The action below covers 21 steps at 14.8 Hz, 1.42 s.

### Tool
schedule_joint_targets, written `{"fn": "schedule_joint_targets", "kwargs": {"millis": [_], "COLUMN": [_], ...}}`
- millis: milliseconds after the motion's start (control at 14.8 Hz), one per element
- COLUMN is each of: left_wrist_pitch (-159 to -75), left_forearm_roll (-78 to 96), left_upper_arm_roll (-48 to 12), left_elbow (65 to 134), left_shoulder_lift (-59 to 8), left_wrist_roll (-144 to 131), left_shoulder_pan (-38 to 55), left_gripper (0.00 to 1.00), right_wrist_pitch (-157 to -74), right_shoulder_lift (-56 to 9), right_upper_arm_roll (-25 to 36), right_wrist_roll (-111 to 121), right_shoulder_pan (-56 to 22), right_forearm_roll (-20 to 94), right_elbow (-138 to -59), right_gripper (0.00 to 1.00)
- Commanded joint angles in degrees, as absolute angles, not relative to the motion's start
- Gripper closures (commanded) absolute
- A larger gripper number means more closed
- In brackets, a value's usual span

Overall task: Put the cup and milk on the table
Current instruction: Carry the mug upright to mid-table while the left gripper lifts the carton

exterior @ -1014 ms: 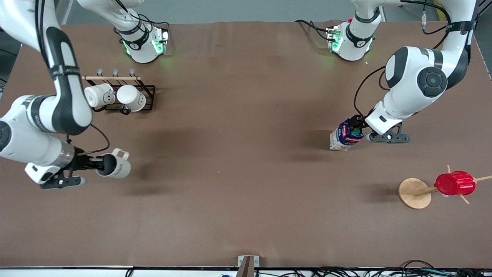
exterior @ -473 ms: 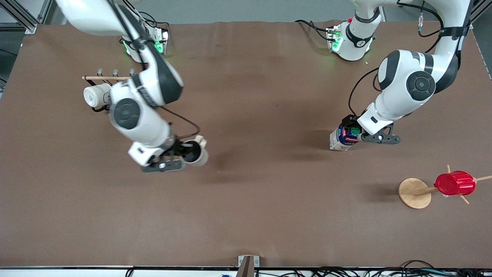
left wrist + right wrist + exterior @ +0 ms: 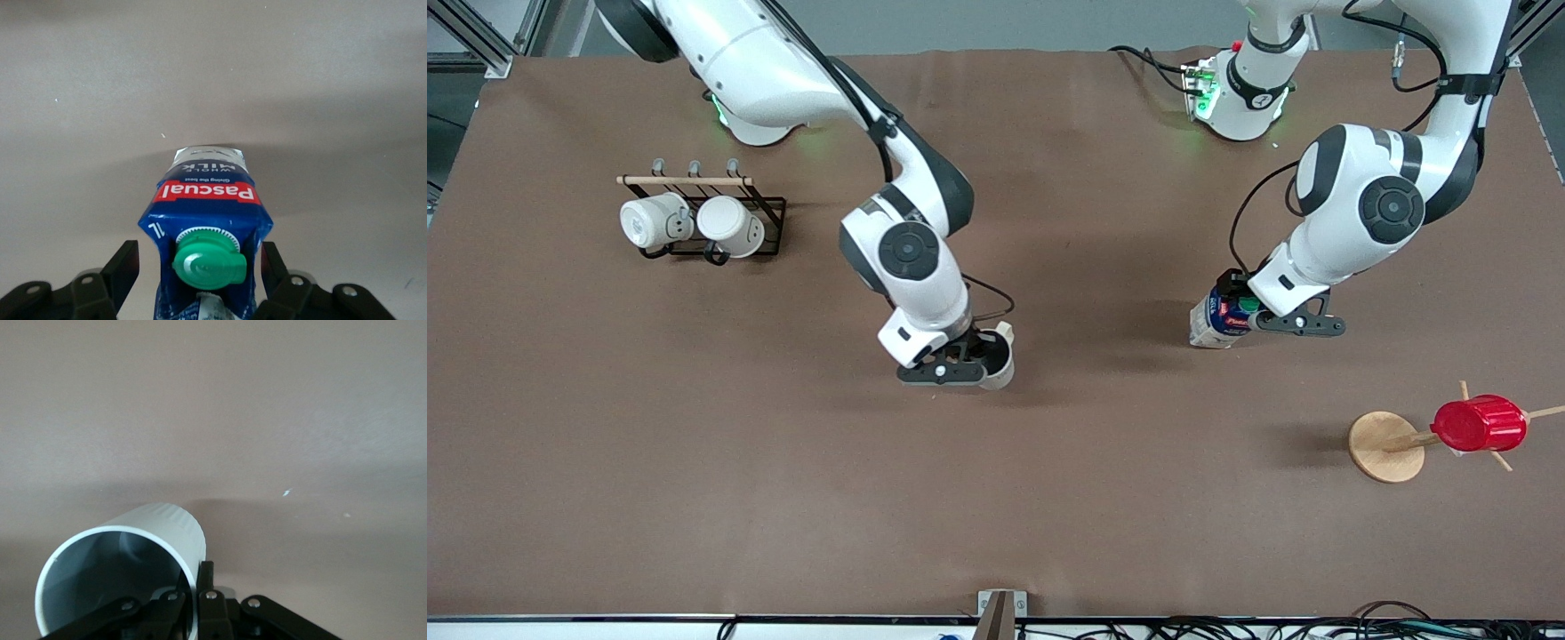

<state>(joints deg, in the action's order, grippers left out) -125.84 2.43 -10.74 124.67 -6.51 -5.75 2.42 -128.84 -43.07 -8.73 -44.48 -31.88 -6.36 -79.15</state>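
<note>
The cup (image 3: pixel 999 357), cream with a dark inside, hangs from my right gripper (image 3: pixel 978 354) low over the middle of the brown table (image 3: pixel 996 498). Its handle (image 3: pixel 1005 331) points toward the robot bases. In the right wrist view one finger is inside the cup's rim (image 3: pixel 120 543) and one outside, so my right gripper (image 3: pixel 195 587) is shut on it. The milk (image 3: pixel 1221 316) stands upright at the left arm's end, base at or just above the cloth. My left gripper (image 3: pixel 1240 311) is closing on its top. The left wrist view shows the green cap (image 3: pixel 208 257) between the fingers (image 3: pixel 130 263).
A black wire rack (image 3: pixel 769 206) with two white mugs (image 3: pixel 656 220) stands at the right arm's end, nearer the bases. A wooden stand (image 3: pixel 1383 446) carrying a red ribbed cup (image 3: pixel 1480 422) stands at the left arm's end, nearer the front camera than the milk.
My right arm has swung from its own end of the table to the middle, carrying the cup and lowering it. My left gripper shifted slightly; the milk has barely moved.
</note>
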Motion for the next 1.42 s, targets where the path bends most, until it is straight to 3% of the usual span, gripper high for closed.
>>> {"fn": "schedule_joint_targets", "kwargs": {"millis": [0,68,203,473,541,608,743,811,946,1351], "left_wrist_pitch": [-126.6,-126.6,-126.1,-123.2,-122.2,-121.0,-118.1,-117.3,-117.2,-117.9], "left_forearm_roll": [1.4,1.4,1.4,1.4,1.4,1.4,1.5,1.5,1.4,-0.6], "left_upper_arm_roll": [-10.9,-10.9,-10.9,-10.9,-11.0,-11.0,-10.9,-10.9,-10.9,-10.8], "left_elbow": [124.9,124.7,123.8,115.7,113.1,110.4,104.1,101.3,97.4,94.0], "left_shoulder_lift": [-6.4,-6.3,-6.2,-7.5,-8.4,-9.8,-13.6,-15.6,-19.1,-23.9], "left_wrist_roll": [-4.9,-4.9,-4.9,-5.7,-6.1,-6.2,-7.2,-9.4,-14.7,-22.5], "left_shoulder_pan": [2.2,2.2,2.2,3.2,3.9,4.7,7.1,8.5,11.4,16.2], "left_gripper": [0.59,0.69,0.81,0.87,0.87,0.87,0.87,0.87,0.87,0.87], "right_wrist_pitch": [-129.6,-129.1,-129.2,-128.7,-128.7,-128.8,-128.4,-127.6,-124.8,-108.1], "right_shoulder_lift": [-45.3,-45.4,-45.4,-45.4,-45.8,-46.1,-45.8,-45.3,-42.8,-24.3], "right_upper_arm_roll": [-8.8,-8.8,-8.9,-8.9,-8.9,-8.9,-8.9,-8.9,-8.9,-8.4], "right_wrist_roll": [-48.8,-48.7,-48.8,-50.0,-51.1,-51.4,-51.5,-51.5,-51.4,-50.5], "right_shoulder_pan": [-33.3,-33.3,-33.3,-34.4,-34.4,-34.5,-34.4,-34.3,-33.4,-24.2], "right_forearm_roll": [-9.4,-9.7,-10.9,-11.0,-11.1,-11.1,-11.1,-11.1,-10.9,-10.9], "right_elbow": [-77.1,-77.2,-77.6,-78.6,-78.6,-78.8,-79.1,-78.8,-78.5,-78.7], "right_gripper": [1.00,1.00,1.00,0.97,0.92,0.82,0.24,0.00,0.00,0.00]}}
